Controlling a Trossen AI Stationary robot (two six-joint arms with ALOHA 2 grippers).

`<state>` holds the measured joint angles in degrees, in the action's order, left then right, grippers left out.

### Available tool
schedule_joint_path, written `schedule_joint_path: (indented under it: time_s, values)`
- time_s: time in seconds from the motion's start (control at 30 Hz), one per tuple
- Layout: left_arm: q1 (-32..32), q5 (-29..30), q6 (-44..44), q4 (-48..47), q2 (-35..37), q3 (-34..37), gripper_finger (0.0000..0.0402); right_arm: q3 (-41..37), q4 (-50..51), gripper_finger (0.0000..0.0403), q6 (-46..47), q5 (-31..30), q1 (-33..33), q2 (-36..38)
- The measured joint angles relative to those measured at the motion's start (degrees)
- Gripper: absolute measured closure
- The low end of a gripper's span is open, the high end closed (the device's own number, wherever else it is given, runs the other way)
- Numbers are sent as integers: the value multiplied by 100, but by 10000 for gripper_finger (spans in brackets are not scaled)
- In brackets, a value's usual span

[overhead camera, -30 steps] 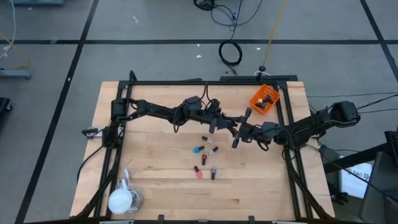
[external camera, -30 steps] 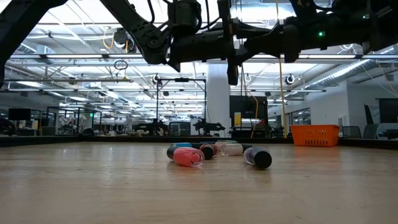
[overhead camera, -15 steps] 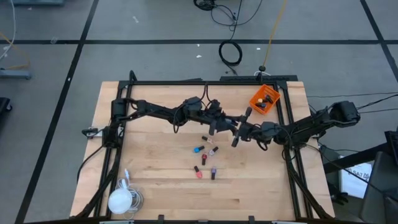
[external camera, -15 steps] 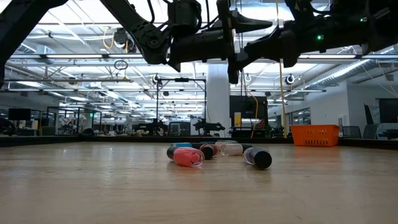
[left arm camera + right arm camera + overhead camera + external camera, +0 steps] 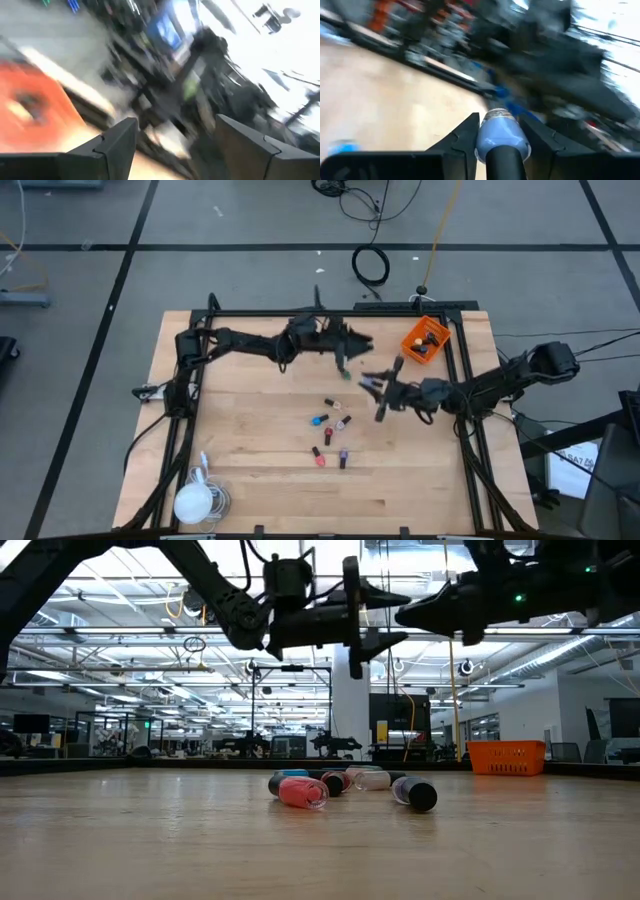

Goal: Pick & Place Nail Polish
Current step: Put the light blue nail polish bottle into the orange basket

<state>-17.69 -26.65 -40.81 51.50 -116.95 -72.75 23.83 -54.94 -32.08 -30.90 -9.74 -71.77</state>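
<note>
Right hand (image 5: pixel 372 383) carries a pale blue bottle (image 5: pixel 499 134); left hand (image 5: pixel 342 360) bare, fingers apart

In the right wrist view the two fingers are clamped on the blue bottle's sides, its dark cap towards the camera and its body pointing forward along the fingers; that hand hangs above the counter (image 5: pixel 250 490) near its middle; the orange bin (image 5: pixel 425 338), with a few bottles already inside, lies towards the far right corner, back along the right arm's own side, so the right arm is the nearer one and I judge the drop there is its next step; the left hand hovers near the far edge with nothing between its fingers; the loose bottles (image 5: pixel 331 432) lie on their sides mid-counter, just nearer the camera than both hands
</note>
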Motion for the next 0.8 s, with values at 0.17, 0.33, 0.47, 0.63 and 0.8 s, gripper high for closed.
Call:
schedule_joint_path:
  time_s: [0.17,0.33,0.47,0.63,0.8]
  values:
    - [-82,-172,-78,-299,-11,4,143,9,177,299,1,-141,-21,148]
    - [-239,-193,27,-355,-11,4,138,9,1111,299,595,-365,136,581]
    - [-359,-355,60,-378,-15,7,145,11,2331,299,1496,-597,477,1178]
    - [-281,-486,83,-559,-21,8,156,-157,3633,299,2624,-1064,1052,1936]
    - [-86,-482,403,-806,-26,13,158,-970,3566,299,3484,-1562,1814,2606]
